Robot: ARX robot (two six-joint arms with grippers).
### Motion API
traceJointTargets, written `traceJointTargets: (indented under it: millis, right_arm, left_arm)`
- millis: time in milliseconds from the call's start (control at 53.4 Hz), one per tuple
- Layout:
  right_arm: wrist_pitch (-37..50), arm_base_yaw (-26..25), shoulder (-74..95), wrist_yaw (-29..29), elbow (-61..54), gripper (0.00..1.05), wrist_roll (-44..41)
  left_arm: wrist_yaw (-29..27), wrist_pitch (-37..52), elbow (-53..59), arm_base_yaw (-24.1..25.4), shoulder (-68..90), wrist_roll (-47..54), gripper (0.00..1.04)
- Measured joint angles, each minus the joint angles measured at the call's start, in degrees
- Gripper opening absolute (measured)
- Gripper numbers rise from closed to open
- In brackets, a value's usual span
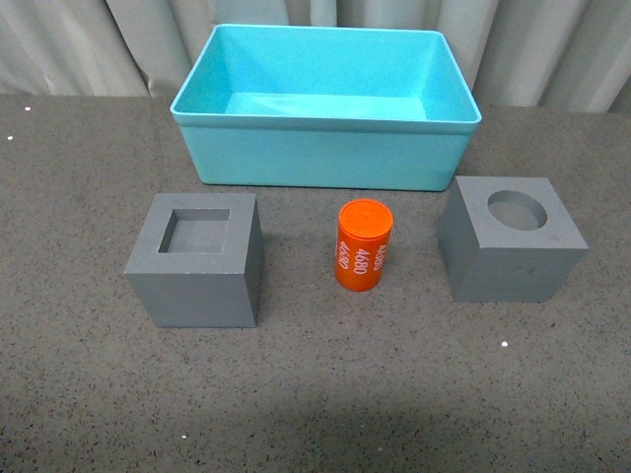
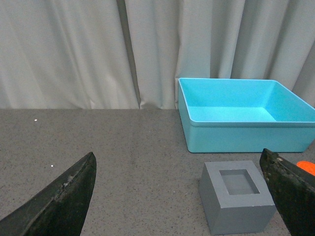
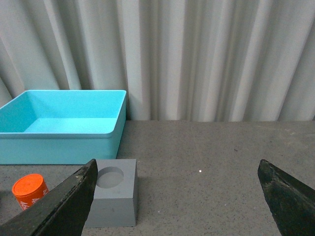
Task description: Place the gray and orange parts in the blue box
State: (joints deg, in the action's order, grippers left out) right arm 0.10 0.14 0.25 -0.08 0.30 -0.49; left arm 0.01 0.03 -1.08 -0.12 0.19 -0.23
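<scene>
Blue box (image 1: 325, 158) far middle of table (image 1: 315, 414), empty, nothing placed yet. Row on its near side, all apart: square-recess gray cube (image 1: 197, 264) left, orange cylinder (image 1: 364, 246) middle, round-hole gray cube (image 1: 513, 244) right. Left gripper (image 2: 178, 155) and right gripper (image 3: 177, 164) both spread wide, holding nothing. All three parts left to move.

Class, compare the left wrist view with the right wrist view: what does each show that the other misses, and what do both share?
Only the left wrist view shows the gray cube with the square recess and the left gripper, open. Only the right wrist view shows the gray cube with the round hole and the right gripper, open. Both share the blue box, the orange cylinder, the curtain and the table.
</scene>
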Motion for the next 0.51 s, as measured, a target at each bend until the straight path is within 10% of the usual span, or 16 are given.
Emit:
traceJointTargets:
  millis: [506]
  right_arm:
    - [0.0, 0.0, 0.0, 0.0, 0.0, 0.95, 0.0]
  left_arm:
    - [0.0, 0.0, 0.0, 0.0, 0.0, 0.0, 0.98]
